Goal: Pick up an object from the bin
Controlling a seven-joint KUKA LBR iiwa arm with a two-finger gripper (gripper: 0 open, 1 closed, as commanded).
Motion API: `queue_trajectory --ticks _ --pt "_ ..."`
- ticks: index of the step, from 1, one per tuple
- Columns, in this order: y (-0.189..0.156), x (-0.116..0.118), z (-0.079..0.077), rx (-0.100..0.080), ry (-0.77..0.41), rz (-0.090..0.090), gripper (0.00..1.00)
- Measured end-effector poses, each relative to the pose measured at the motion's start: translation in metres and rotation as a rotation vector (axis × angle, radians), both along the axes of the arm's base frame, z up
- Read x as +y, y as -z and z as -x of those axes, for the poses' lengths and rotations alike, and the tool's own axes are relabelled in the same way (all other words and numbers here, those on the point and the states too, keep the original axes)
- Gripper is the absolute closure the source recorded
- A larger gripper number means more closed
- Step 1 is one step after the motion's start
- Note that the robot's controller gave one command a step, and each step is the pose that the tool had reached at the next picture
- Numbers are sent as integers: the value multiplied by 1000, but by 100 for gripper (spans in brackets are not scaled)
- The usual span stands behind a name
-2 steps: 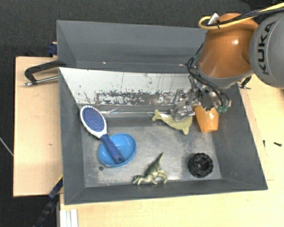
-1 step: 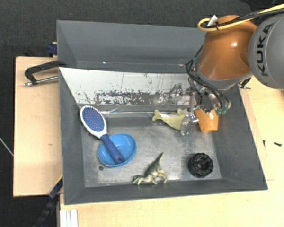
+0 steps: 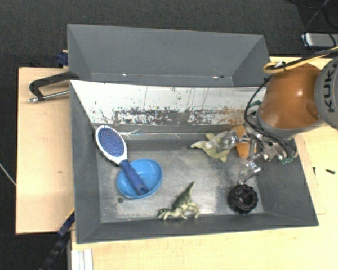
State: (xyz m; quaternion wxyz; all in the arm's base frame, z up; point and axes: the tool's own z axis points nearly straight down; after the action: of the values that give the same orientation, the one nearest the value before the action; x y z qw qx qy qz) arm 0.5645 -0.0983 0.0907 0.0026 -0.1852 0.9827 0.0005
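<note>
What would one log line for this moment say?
tool: over bin right side | nearest: black round object, pale toy figure | elsewhere: blue brush, blue bowl, green dinosaur

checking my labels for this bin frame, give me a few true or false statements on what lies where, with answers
1. The blue brush lies with its handle in the blue bowl. True.
2. The green dinosaur toy lies against the back wall of the bin. False: it lies near the front wall, about the middle.
3. The black round thing sits toward the front right corner, below the gripper in the camera view. True.
4. The gripper hangs over the blue bowl. False: it is at the bin's right side, between the pale toy and the black round thing.
</note>
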Motion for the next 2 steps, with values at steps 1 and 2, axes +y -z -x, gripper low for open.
queue_trajectory --ticks 1,2 --pt "15 41 -39 -7 -55 7 0" --pt "10 42 -44 -26 -51 2 100"
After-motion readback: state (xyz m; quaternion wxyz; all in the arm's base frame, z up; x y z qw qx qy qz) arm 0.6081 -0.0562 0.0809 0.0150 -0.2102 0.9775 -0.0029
